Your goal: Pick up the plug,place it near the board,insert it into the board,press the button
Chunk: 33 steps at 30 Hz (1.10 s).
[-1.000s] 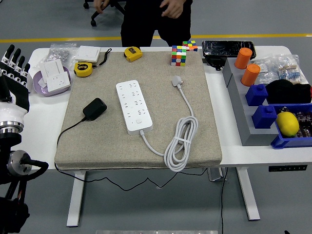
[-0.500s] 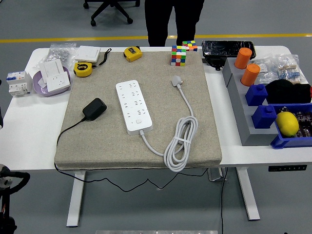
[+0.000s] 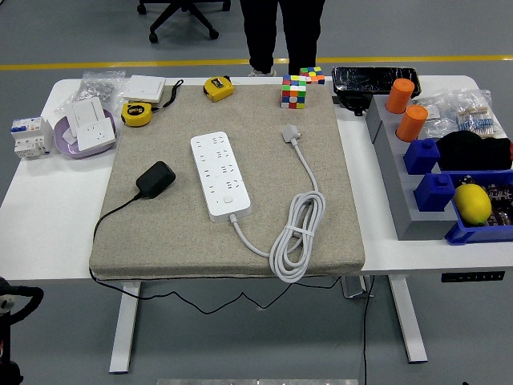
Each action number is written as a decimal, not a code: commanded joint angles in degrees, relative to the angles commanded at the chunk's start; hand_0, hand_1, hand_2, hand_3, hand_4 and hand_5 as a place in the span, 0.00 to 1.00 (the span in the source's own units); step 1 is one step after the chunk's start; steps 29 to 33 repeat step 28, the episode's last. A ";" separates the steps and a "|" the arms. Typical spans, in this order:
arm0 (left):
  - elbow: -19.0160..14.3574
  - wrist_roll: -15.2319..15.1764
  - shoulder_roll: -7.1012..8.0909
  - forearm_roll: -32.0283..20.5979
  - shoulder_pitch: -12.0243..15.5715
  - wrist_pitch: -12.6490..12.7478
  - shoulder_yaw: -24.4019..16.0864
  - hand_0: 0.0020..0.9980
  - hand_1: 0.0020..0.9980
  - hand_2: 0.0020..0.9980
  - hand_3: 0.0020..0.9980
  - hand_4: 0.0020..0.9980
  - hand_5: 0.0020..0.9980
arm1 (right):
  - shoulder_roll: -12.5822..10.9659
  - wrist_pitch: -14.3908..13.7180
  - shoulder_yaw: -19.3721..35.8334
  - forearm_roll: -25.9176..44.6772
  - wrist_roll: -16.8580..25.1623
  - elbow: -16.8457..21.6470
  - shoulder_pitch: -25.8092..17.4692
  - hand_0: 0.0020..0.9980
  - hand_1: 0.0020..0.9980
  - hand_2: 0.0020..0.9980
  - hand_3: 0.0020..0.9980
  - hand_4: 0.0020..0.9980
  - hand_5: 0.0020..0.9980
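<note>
Neither hand shows in the head view, so grip state cannot be told. Plug (image 3: pixel 155 179) lies on the mat (image 3: pixel 160 241), left of the board (image 3: pixel 220 175), apart. Approach from above; grasp plug body, probably clear of its cord.

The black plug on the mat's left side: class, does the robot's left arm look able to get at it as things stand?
Probably yes. The black plug lies alone on the mat, nothing over or against it. But only a bit of the left arm shows, low at the picture's lower left corner.
</note>
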 joint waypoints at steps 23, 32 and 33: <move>0.40 1.04 0.00 1.38 -0.22 0.02 1.48 0.74 0.70 0.66 0.71 1.00 1.00 | 0.14 0.01 0.36 -0.33 -0.01 0.00 -0.02 0.94 0.83 0.78 0.80 1.00 1.00; 0.44 1.15 0.00 1.42 -0.23 -0.01 1.57 0.74 0.70 0.66 0.71 1.00 1.00 | 0.14 -0.01 0.41 -0.36 -0.03 0.00 0.01 0.94 0.83 0.78 0.80 1.00 1.00; 0.44 1.15 0.00 1.42 -0.23 -0.01 1.57 0.74 0.70 0.66 0.71 1.00 1.00 | 0.14 -0.01 0.41 -0.36 -0.03 0.00 0.01 0.94 0.83 0.78 0.80 1.00 1.00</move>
